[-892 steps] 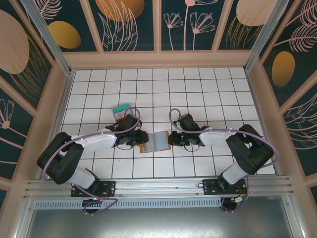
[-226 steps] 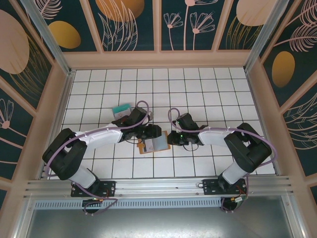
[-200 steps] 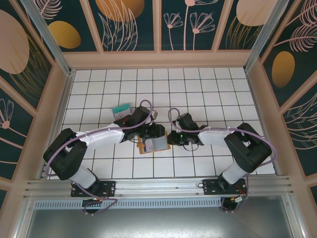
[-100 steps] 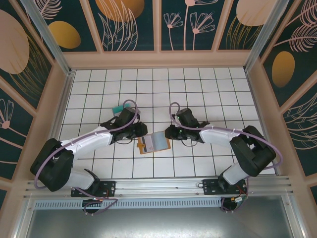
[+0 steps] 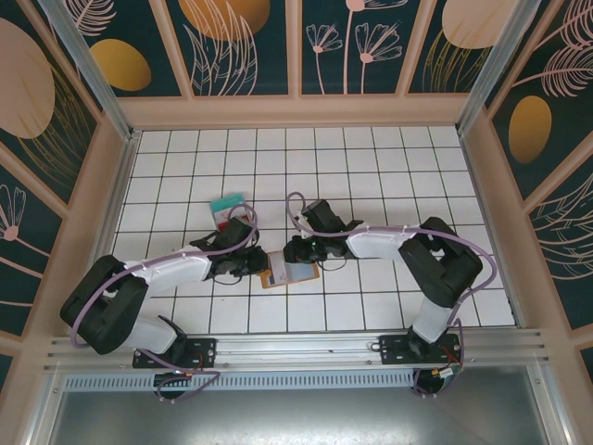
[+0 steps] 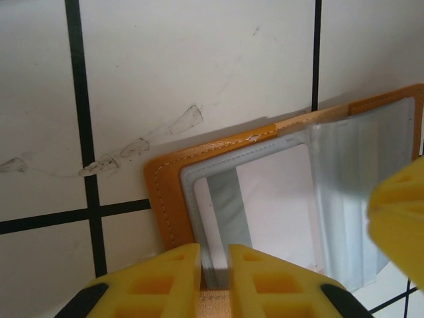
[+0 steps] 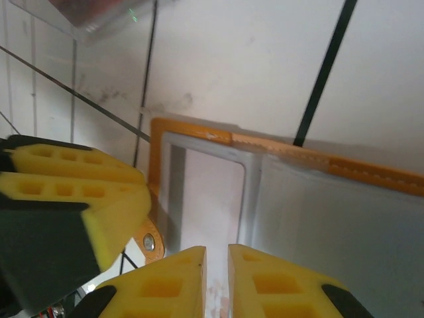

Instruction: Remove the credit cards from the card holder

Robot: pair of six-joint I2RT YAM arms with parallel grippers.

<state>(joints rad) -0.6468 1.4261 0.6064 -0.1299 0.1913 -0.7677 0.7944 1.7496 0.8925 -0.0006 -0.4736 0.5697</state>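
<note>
The orange card holder (image 5: 295, 273) lies open on the tiled table, grey-clear sleeves up. In the left wrist view, a pale credit card (image 6: 278, 199) sits inside the sleeve of the half with the orange border (image 6: 162, 199). My left gripper (image 5: 264, 263) is at the holder's left edge. Its yellow fingers (image 6: 214, 255) are part open at the sleeve edge. My right gripper (image 5: 298, 252) reaches over the holder from the right. Its jaws (image 7: 216, 255) are nearly shut, their tips over the pale card (image 7: 209, 192). I cannot tell whether they pinch it.
Loose teal and red cards (image 5: 227, 206) lie on the table behind the left arm. The left gripper's yellow fingers (image 7: 73, 192) crowd the holder's left side, close to the right gripper. Raised walls enclose the table.
The left gripper drew back from over the holder to its left edge and partly closed. The right gripper slid left from the holder's right edge over the holder.
</note>
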